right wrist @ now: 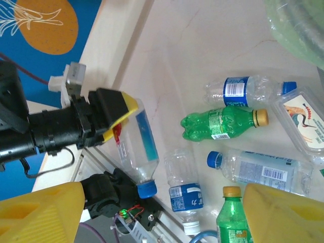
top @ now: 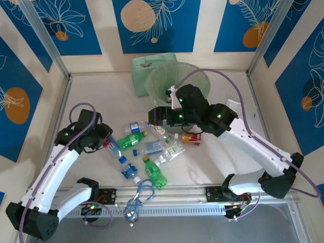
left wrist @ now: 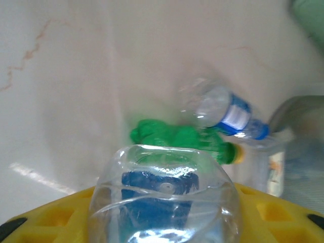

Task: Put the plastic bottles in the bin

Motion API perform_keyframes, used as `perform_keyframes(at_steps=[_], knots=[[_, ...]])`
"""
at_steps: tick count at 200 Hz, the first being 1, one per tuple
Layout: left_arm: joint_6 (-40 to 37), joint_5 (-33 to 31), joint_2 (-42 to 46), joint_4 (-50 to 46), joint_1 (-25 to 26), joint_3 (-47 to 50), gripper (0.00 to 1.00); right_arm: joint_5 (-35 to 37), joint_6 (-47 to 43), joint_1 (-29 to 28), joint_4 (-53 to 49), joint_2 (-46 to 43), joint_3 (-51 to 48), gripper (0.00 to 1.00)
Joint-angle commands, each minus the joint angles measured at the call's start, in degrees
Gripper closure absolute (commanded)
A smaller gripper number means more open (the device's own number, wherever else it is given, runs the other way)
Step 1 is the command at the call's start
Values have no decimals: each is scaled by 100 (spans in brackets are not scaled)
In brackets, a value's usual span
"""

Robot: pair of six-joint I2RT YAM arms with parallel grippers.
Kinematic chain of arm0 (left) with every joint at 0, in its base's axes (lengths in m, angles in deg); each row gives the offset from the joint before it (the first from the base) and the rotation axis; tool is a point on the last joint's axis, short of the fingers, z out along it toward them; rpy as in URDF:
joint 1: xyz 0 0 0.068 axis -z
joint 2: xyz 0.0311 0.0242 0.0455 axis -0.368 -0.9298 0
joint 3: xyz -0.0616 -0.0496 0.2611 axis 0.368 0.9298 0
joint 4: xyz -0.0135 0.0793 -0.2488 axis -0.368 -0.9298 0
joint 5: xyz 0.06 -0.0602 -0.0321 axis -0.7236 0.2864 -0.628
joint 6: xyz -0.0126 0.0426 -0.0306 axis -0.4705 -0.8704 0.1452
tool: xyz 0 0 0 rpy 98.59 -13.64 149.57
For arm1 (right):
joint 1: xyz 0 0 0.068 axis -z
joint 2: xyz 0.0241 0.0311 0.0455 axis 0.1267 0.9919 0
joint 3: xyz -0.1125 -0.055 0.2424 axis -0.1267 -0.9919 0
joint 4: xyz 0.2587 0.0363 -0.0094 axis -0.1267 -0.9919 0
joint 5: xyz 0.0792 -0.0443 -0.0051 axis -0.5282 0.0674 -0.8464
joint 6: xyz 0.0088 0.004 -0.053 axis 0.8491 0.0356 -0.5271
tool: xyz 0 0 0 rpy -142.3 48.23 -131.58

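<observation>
A clear bottle with a blue and red label [top: 112,147] [right wrist: 137,147] has its base end between the yellow fingers of my left gripper [top: 105,140] [left wrist: 164,202], which is closing on it; the blue cap points toward the near rail. More plastic bottles lie in a pile mid-table: a green one [top: 132,139] [right wrist: 223,121] [left wrist: 177,135], a clear blue-labelled one [right wrist: 248,90] [left wrist: 228,114], and another green one [top: 154,173]. My right gripper [top: 155,115] [right wrist: 162,217] hangs open and empty above the pile. The pale-green bin [top: 152,83] [right wrist: 298,30] stands behind it.
A flat mint-green box [top: 144,65] sits behind the bin. Blue scissors-like loops [top: 144,195] lie on the near rail [top: 192,195]. A flat clear package with a printed card [right wrist: 304,119] lies among the bottles. Open tabletop shows at far left and far right.
</observation>
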Motion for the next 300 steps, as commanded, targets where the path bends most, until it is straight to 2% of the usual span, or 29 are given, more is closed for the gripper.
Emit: perform_keyframes(at_steps=[1,38,73,91,131,171,207,230,252,281,300], knots=[[-60,390,96,621,-68,-383,49,-267,78,-8,98,-172,-17,18],[494,1326,126,2308,-70,-536,51,-638,4,-9,45,-99,370,17],[1003,1792,201,3627,-71,-392,53,-1056,-20,19,221,8,499,12],[1521,2110,224,4691,-68,-47,53,-1040,-29,5,110,157,667,12],[2507,2820,-326,7430,-66,432,55,-1136,234,110,95,271,830,8],[3043,3057,-849,8923,-68,385,55,-1551,614,491,493,241,853,10],[3221,3331,-1037,9640,-53,208,55,-2456,1075,1113,1346,516,903,1],[3138,3443,-1118,9732,-37,108,55,-3050,1267,1253,2010,813,1053,0],[3278,3471,-1245,10078,-37,165,54,-3239,1353,1281,2237,1115,1266,0],[3604,3581,-1543,10889,-45,49,54,-3340,1486,1264,2444,1357,1364,6],[3585,3594,-1617,10966,-36,-19,54,-3466,1535,1265,2497,1494,1466,13]])
